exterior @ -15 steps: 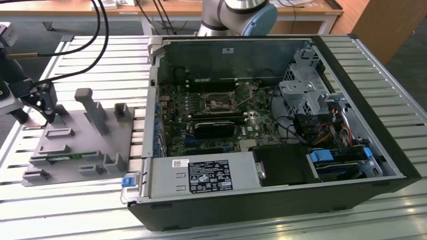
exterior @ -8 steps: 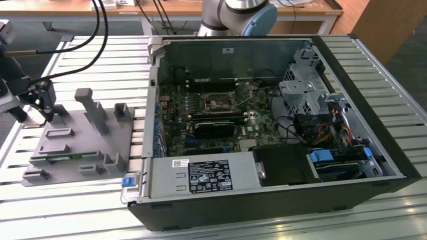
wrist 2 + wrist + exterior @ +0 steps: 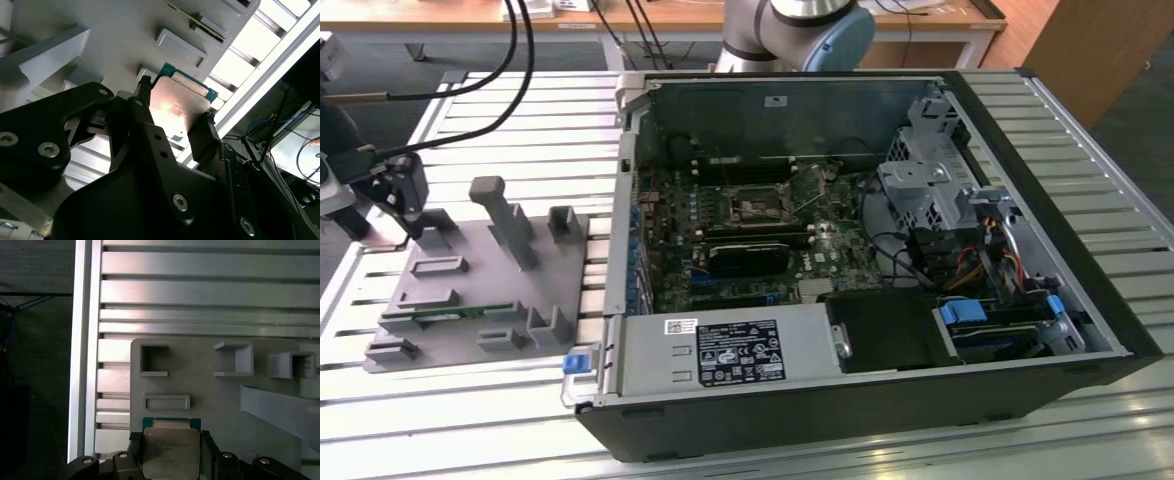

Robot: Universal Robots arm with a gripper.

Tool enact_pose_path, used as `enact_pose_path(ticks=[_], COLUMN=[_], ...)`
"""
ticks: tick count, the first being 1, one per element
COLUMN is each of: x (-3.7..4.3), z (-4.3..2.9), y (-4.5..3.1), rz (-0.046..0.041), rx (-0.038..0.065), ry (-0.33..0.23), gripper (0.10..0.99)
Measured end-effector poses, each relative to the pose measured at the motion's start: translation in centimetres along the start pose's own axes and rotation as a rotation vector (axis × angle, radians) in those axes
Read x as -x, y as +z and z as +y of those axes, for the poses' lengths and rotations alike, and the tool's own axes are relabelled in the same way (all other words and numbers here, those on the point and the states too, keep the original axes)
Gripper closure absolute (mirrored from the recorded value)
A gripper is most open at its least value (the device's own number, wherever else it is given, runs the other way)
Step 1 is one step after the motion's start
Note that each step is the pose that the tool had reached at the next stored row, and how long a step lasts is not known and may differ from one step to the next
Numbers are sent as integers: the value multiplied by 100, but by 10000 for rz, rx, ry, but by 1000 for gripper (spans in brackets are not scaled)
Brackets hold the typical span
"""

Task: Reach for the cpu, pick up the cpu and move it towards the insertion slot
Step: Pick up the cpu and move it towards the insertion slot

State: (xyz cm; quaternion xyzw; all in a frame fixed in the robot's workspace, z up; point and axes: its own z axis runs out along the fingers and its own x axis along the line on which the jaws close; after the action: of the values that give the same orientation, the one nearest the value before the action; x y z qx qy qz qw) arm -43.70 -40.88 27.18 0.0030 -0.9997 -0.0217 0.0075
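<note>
Hand (image 3: pixel 171 440) clamps the cpu (image 3: pixel 169 456), faint print on its lid, over the grey holder plate (image 3: pixel 215 400).

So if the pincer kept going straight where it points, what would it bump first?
The pincer has the cpu between its tips. Straight ahead, it would probably bump the grey holder plate behind the chip; how close that is, I can't tell.

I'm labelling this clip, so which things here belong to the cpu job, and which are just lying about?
Job in hand:
gripper, closed on the cpu
insertion slot, inside the open computer case

Lying about:
green memory stick on the grey fixture plate
black card
power supply
</note>
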Motion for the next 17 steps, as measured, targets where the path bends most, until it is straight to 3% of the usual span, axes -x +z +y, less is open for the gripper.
enact_pose_path(ticks=[17], x=[-2], z=[8], y=[-116], rz=[-1], rx=[-34], ry=[1], gripper=[541])
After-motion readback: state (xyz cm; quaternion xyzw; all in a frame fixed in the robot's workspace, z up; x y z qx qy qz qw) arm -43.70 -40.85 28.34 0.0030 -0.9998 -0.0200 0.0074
